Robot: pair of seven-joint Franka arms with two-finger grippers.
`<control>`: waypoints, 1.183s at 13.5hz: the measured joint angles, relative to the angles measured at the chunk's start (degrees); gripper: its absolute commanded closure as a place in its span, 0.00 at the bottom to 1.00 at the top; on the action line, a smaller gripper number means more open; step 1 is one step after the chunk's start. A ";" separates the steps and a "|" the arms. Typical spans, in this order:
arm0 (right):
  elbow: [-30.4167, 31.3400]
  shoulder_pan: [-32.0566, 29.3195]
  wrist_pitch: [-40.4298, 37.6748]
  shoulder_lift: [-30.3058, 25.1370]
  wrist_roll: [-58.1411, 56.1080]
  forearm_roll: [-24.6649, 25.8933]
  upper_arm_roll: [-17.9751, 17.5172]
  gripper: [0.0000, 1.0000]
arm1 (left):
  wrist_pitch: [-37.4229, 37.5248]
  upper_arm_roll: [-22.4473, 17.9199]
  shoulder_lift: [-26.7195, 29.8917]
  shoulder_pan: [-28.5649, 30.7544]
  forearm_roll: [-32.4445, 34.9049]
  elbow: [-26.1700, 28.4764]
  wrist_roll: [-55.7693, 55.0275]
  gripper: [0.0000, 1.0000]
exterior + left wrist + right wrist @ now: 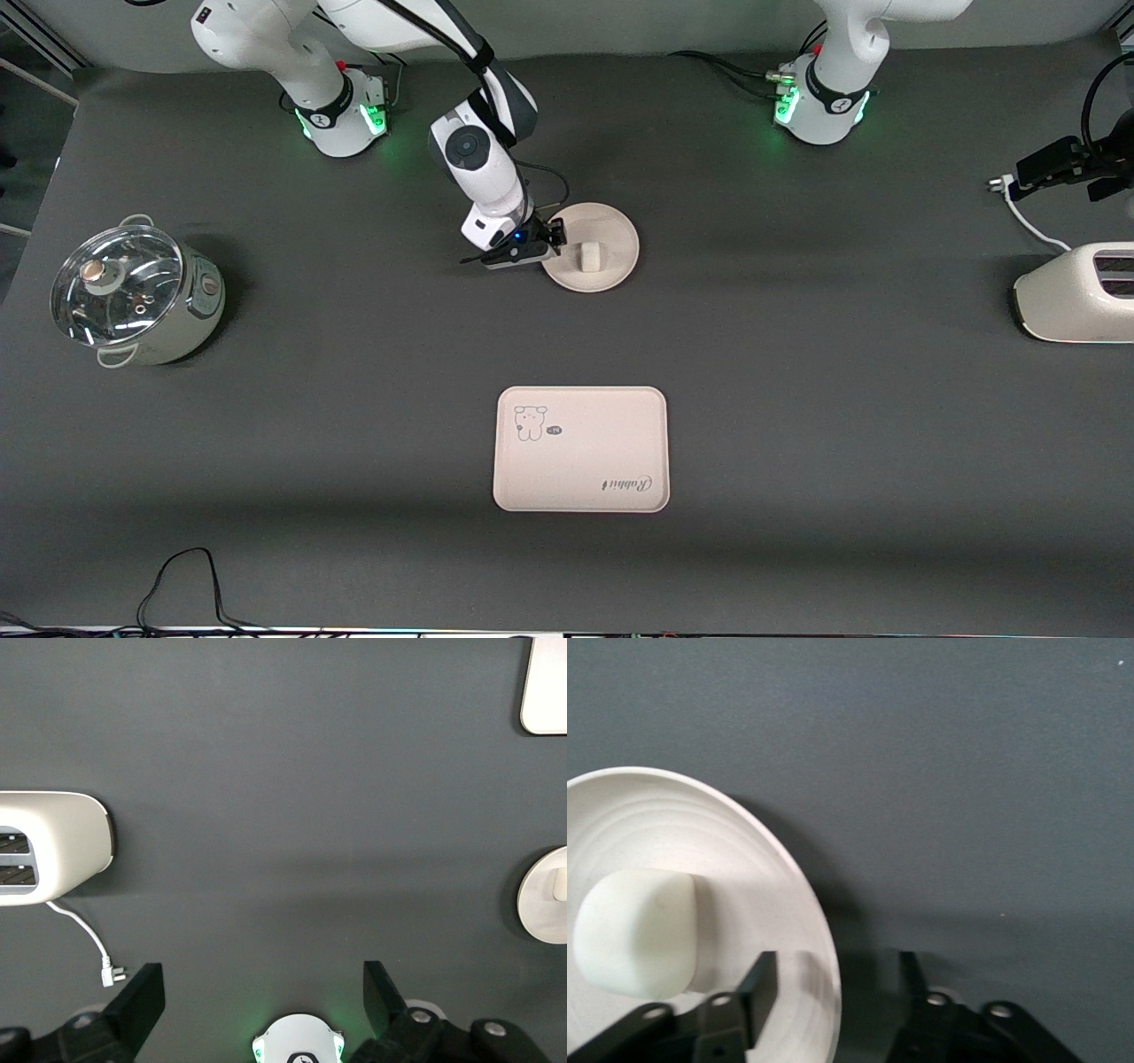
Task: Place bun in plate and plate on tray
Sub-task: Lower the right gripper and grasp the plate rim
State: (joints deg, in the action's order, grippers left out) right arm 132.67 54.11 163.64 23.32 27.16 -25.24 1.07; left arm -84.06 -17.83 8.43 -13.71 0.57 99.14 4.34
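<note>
- Front view shows the bun (587, 257) already lying in the plate (591, 247), so the first half of the task looks done; the plate has yet to go onto the tray (580, 449).
- The tray lies well apart from the plate and nearer to the front camera, almost straight down the table from it. That is the direction the plate must travel.
- The tray's long side runs across the table, between the two arms' ends.
- The right gripper (542, 251) sits low at the plate's rim, on the side toward the right arm's end of the table.
- In the right wrist view the right gripper (833, 979) straddles the rim: one finger (764, 979) stands over the plate's inner surface just beside the bun, the other over the table outside.
- Its jaws are partly drawn in around the rim, with a gap visible between them; whether they have gripped the edge cannot be told.
- The left gripper (264, 992) hangs wide open and empty above bare table, and that arm waits.
- The right arm is plainly the nearer one to the plate, so the carry looks to be its job.
- The bun rests loose near the plate's middle, so a tilt during lifting could roll it off.
</note>
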 measured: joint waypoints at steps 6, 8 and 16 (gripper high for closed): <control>-0.39 -0.03 -0.48 -0.03 -0.01 -0.04 0.00 0.98 | 0.00 0.08 -0.39 -0.02 0.00 0.01 0.00 0.00; -0.84 -0.04 -0.85 -0.19 -0.01 -0.13 -0.02 1.00 | 0.00 0.10 -0.66 -0.02 0.00 0.01 0.00 0.00; -2.84 -3.59 -13.00 -10.24 -9.50 -2.96 1.85 1.00 | -0.04 0.15 -2.58 -0.10 0.00 -0.02 0.00 0.00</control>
State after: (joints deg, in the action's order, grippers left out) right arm 129.83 50.52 150.64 13.08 17.66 -28.20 2.92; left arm -84.10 -17.69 5.85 -13.80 0.57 99.12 4.34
